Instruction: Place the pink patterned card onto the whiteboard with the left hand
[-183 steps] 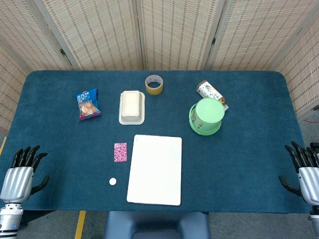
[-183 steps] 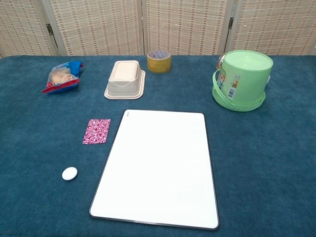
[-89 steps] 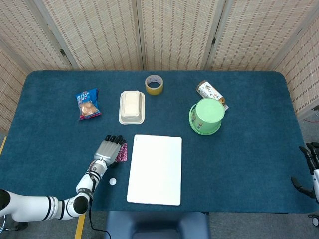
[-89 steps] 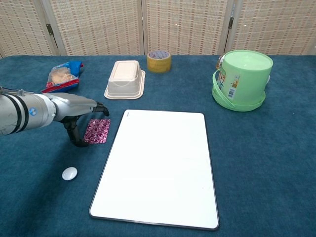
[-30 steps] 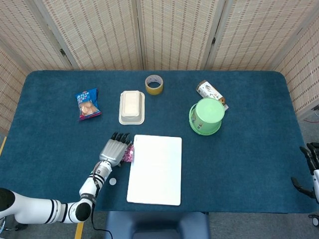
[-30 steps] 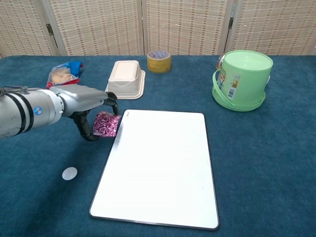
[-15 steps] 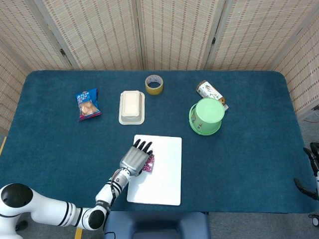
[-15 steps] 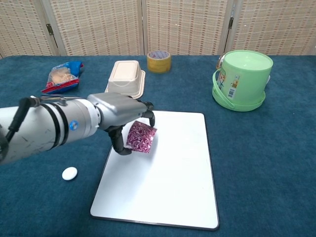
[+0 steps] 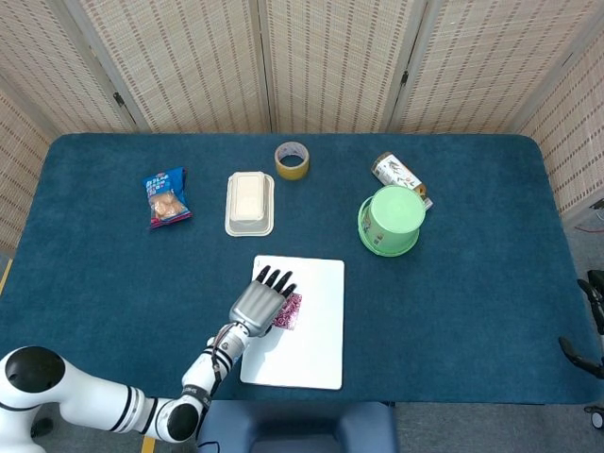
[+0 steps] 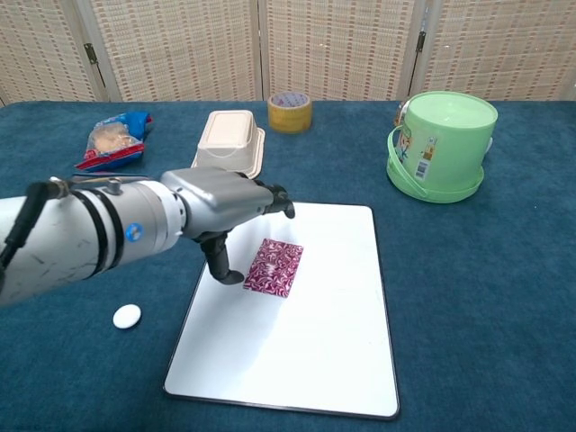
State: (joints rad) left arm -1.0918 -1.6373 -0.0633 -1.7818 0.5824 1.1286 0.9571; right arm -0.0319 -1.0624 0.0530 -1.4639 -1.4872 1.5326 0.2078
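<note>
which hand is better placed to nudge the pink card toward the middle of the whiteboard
Left. The left hand hovers right beside the pink card on the whiteboard, while the right hand hovers at the table's right edge.

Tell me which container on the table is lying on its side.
The small brown printed can, lying flat just behind the green bucket. The bucket and the beige box both stand upside down.

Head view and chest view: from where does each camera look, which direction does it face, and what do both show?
Head view: high above the near edge, facing steeply down at the table; left hand, right hand at the frame edge.
Chest view: low at the near edge, facing forward across the table; left hand only.
Shared: left hand, whiteboard, pink patterned card lying on it, green bucket.
</note>
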